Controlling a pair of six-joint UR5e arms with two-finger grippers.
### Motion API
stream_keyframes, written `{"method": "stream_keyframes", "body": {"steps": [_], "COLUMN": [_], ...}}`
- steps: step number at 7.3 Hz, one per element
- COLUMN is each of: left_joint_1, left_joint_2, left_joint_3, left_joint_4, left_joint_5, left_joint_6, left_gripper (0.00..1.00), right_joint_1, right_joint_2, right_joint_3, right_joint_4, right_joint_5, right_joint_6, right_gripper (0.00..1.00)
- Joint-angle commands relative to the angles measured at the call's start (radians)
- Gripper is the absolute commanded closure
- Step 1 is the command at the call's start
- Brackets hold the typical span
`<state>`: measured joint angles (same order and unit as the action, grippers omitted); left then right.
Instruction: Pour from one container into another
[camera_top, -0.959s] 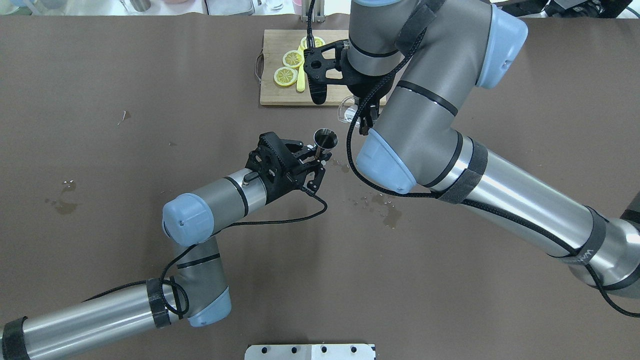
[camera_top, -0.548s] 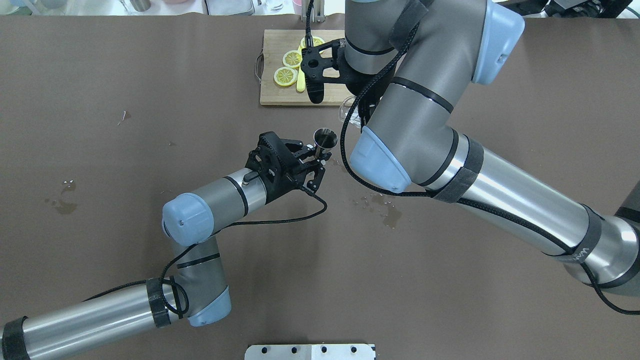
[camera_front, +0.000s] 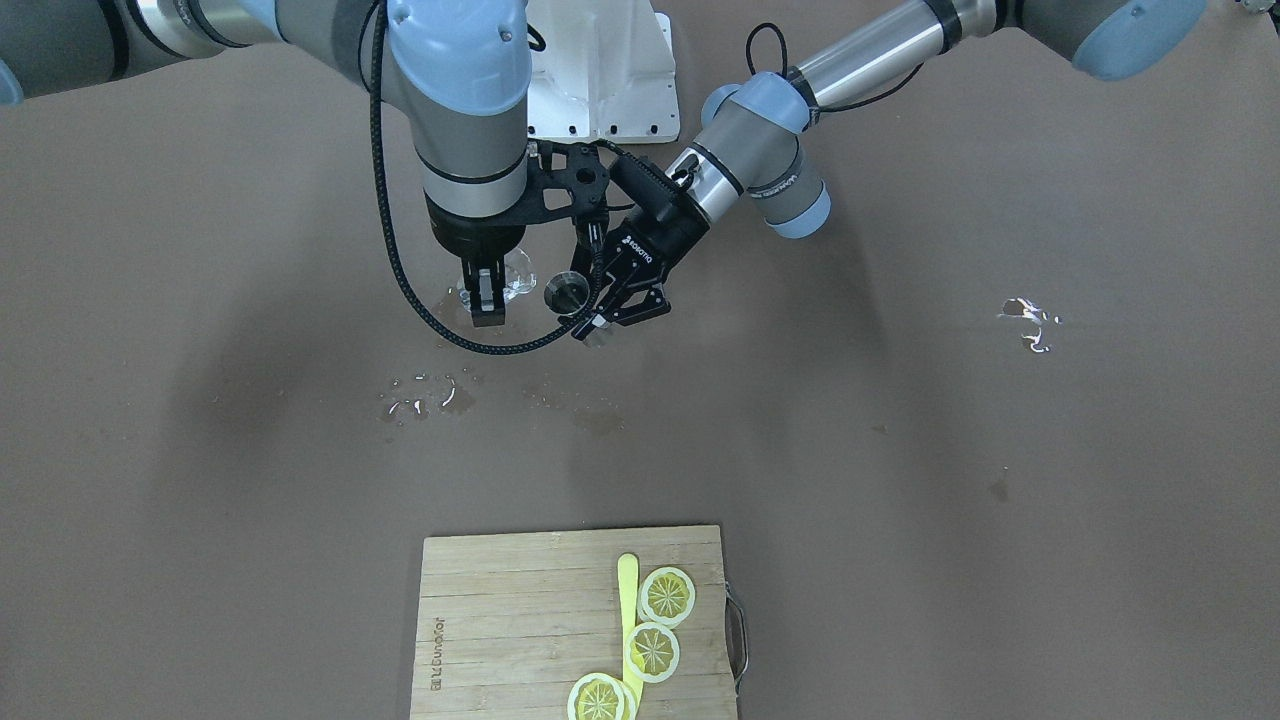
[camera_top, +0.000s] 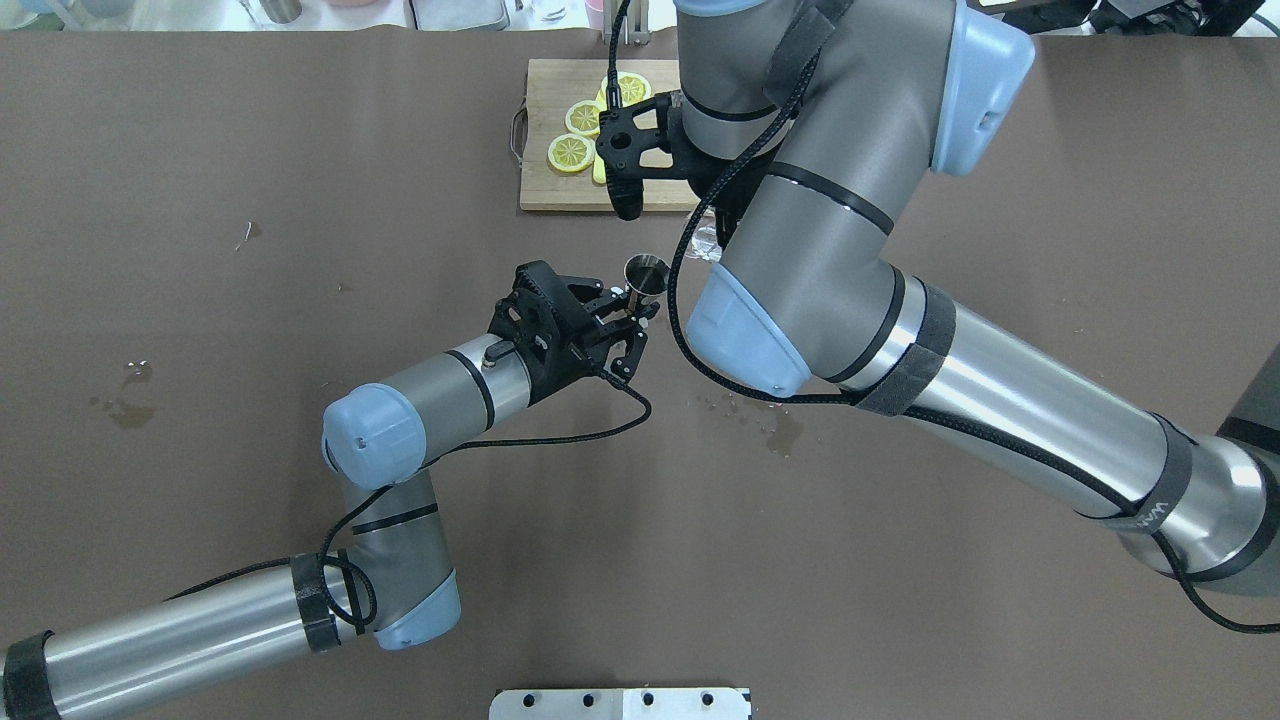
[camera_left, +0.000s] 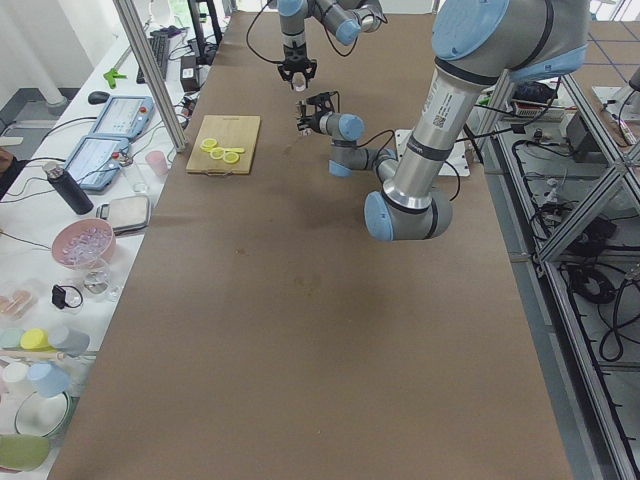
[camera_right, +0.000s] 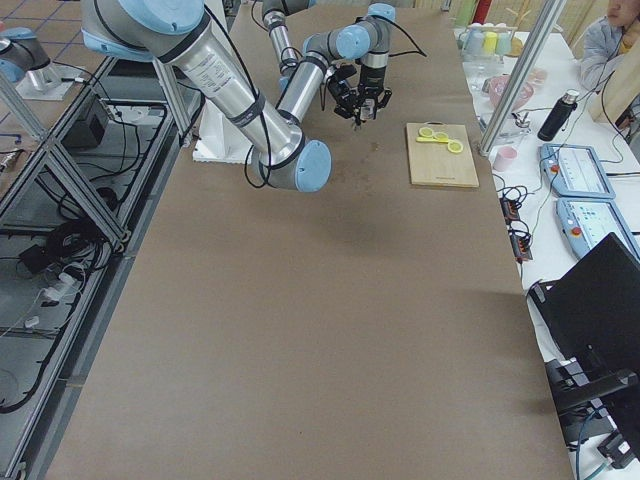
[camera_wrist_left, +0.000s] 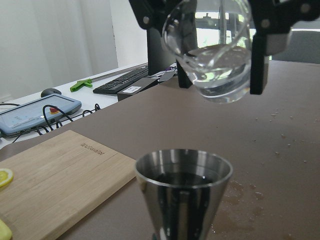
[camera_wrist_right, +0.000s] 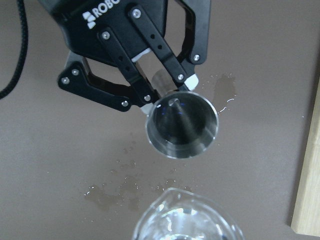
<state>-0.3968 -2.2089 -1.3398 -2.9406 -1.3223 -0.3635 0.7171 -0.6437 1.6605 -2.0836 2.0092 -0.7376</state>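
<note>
Slightly tilted clear glass (camera_wrist_left: 215, 55), silver jigger (camera_wrist_left: 182, 185).

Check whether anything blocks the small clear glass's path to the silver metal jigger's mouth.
Nothing visible does. The small clear glass, in the right gripper, hangs tilted above and beside the silver metal jigger, only open air between them.

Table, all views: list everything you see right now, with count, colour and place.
small clear rounded drinking glass: 1, colourless, tilted, raised over mid-table
silver-grey hourglass metal jigger: 1, upright, lower than the glass and beside it
light wooden cutting board: 1, table side far from the robot
lemon slices: 3, yellow, on the board
pale yellow flat stick: 1, on the board beside the slices
liquid splashes: several, on the brown table cover
left gripper: black, shut on the jigger's waist
right gripper: black, shut on the glass
</note>
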Motion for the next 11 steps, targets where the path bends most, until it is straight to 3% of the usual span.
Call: {"method": "stream_keyframes", "body": {"steps": [1,11], "left_joint_1": [0.0,-0.002], "left_joint_2": [0.0,0.0], "left_joint_3": [0.001,0.001], "left_joint_4": [0.0,0.0], "left_joint_5": [0.0,0.0], "left_joint_6": [0.0,0.0], "left_gripper": [1.0,1.0], "right_joint_1": [-0.025,-0.027], "right_joint_2": [0.001,0.124], "right_joint_3": [-0.002,-0.111], "right_joint_4": [-0.015,-0.148], "right_joint_5": [-0.023,-0.032], "right_joint_6": [-0.002,-0.006], "right_gripper": [1.0,1.0]}}
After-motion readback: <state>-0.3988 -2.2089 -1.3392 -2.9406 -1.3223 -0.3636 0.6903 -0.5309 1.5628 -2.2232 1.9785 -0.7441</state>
